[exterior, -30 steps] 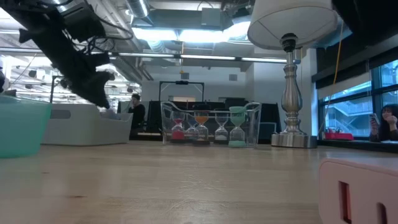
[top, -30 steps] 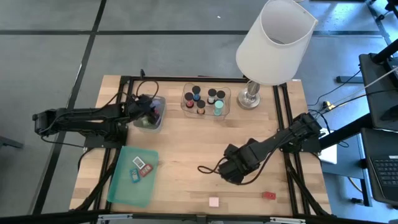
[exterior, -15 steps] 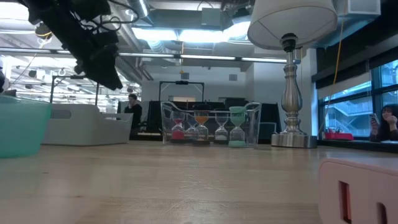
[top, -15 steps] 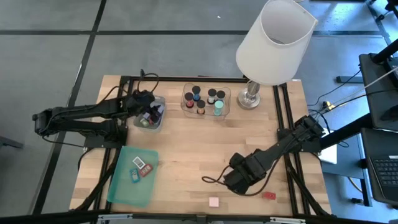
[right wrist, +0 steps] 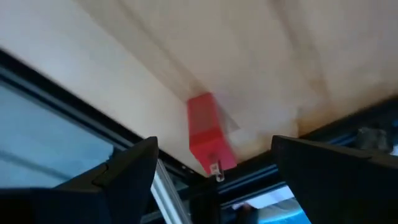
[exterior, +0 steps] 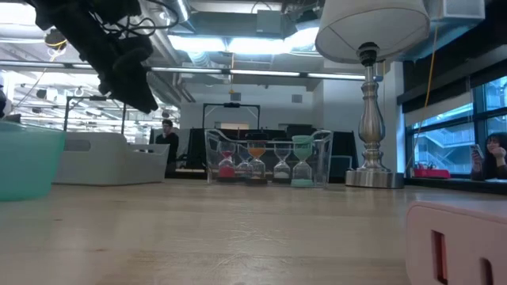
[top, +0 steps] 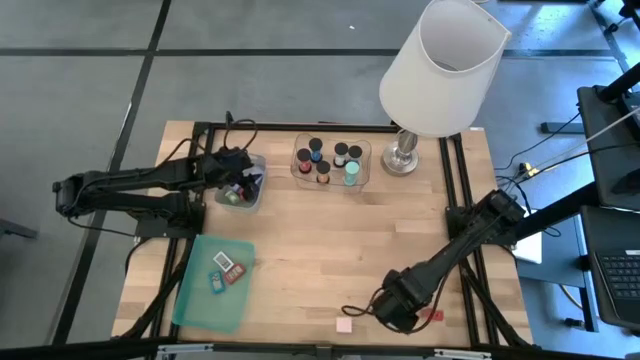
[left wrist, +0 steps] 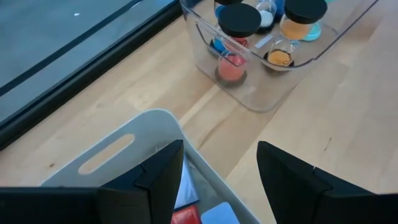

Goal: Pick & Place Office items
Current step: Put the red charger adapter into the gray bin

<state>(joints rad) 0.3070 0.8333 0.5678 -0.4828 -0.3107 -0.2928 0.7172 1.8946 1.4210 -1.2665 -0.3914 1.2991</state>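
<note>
My right gripper (right wrist: 214, 148) (top: 410, 312) is open and low over the table's near edge. Its fingers are coming down toward a small red block (right wrist: 208, 138) (top: 432, 314) without touching it; the block lies flat on the wood. My left gripper (left wrist: 221, 177) (top: 238, 178) is open and empty above the small white bin (left wrist: 112, 149) (top: 240, 192), which holds red and blue pieces (left wrist: 186, 216). A pink block (top: 344, 324) (exterior: 459, 241) lies at the near edge. Three small pieces (top: 225, 270) rest in the green bin (top: 205, 300).
A clear tray (top: 330, 160) (left wrist: 267, 56) of dark-topped timers stands at the far middle, with the big white-shaded lamp (top: 440, 70) to its right. The table's dark frame rail (right wrist: 186, 199) runs just beyond the red block. Bare wood spans the middle of the table.
My right gripper has travelled toward the table's near edge and somewhat right, ending above the red block. My left gripper has risen out of the white bin and now hovers above it.
</note>
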